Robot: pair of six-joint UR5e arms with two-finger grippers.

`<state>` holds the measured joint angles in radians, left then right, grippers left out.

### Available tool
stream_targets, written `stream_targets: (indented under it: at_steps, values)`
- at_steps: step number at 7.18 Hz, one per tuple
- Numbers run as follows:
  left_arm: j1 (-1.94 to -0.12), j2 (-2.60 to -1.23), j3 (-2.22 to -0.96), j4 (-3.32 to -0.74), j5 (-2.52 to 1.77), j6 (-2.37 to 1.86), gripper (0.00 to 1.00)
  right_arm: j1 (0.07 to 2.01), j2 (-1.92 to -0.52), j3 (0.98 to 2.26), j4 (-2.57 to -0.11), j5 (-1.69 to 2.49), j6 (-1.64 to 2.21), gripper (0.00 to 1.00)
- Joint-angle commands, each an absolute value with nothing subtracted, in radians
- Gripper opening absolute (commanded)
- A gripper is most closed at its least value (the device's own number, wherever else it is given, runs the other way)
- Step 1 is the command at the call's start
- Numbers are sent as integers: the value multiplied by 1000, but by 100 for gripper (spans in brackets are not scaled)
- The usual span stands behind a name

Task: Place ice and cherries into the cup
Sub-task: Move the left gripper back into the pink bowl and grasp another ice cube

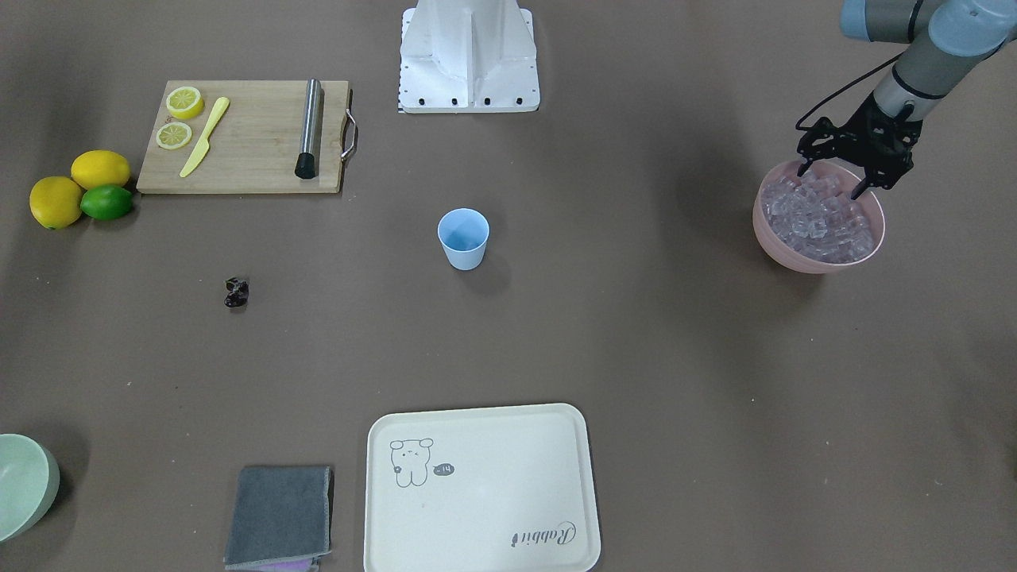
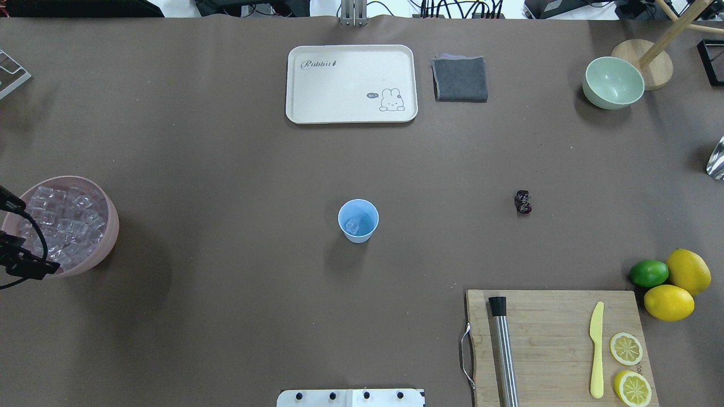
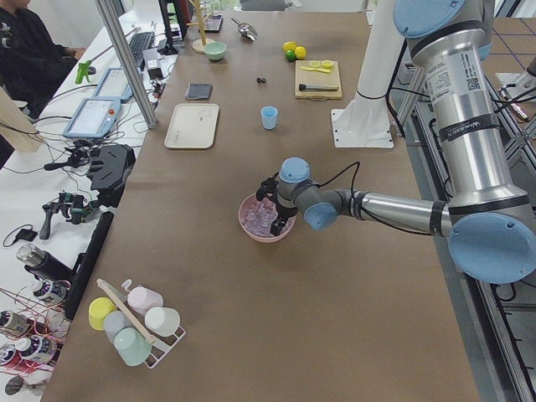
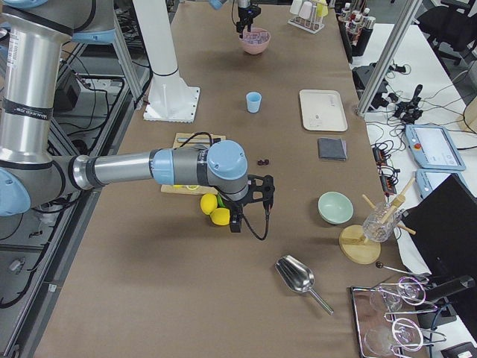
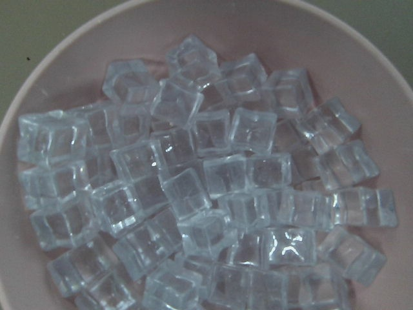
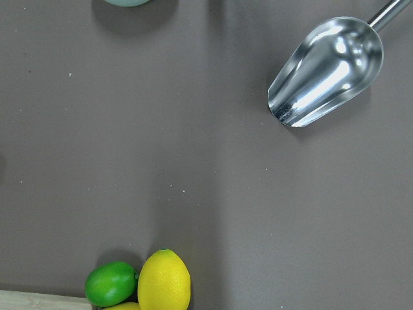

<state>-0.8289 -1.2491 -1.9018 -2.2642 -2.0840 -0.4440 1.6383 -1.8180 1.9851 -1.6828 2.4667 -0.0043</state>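
Nearest the robot, to the right of the cup (image 2: 358, 220), one wooden cutting board (image 2: 554, 339) is seen. Two lemon halves (image 2: 626, 348), one yellow knife (image 2: 596, 350) and one metal rod (image 2: 503, 350) are laid on it. Past its outer corner, two whole lemons (image 2: 669, 302) and one lime (image 2: 649, 273) are grouped, touching. The right gripper (image 4: 253, 201) hangs by these fruits, well apart from the cup. It is spread wide. One metal scoop (image 6: 326, 71) lies farther out still.

The cup stands upright mid-table, and one cube of ice (image 2: 352, 227) is seen inside it. Level with it on the right, one dark lump of cherries (image 2: 523, 202) rests on bare table, well apart. Level with it on the left, one pink bowl (image 1: 794, 254) is heaped with cubes too crowded to be counted. The left gripper (image 1: 831, 183) is poised over the bowl's robot-side rim with fingers spread wide and nothing seen between them.

Beyond the cup, one cream tray (image 2: 350, 85), one grey folded cloth (image 2: 460, 79) and one pale green bowl (image 2: 613, 82) are set.
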Motion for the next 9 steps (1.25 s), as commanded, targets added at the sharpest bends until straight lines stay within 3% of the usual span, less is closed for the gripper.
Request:
stream_targets:
  at_steps: [1,9]
  values:
    - [-836,-1235,-1905,-2264,-2095,-446,97,1638,-1818,1993,-1683,2467,-3,100]
    - [-824,-1247,-1905,-2261,-2095,-511,97,1640,-1805,1997,-1683,2465,-3,100]
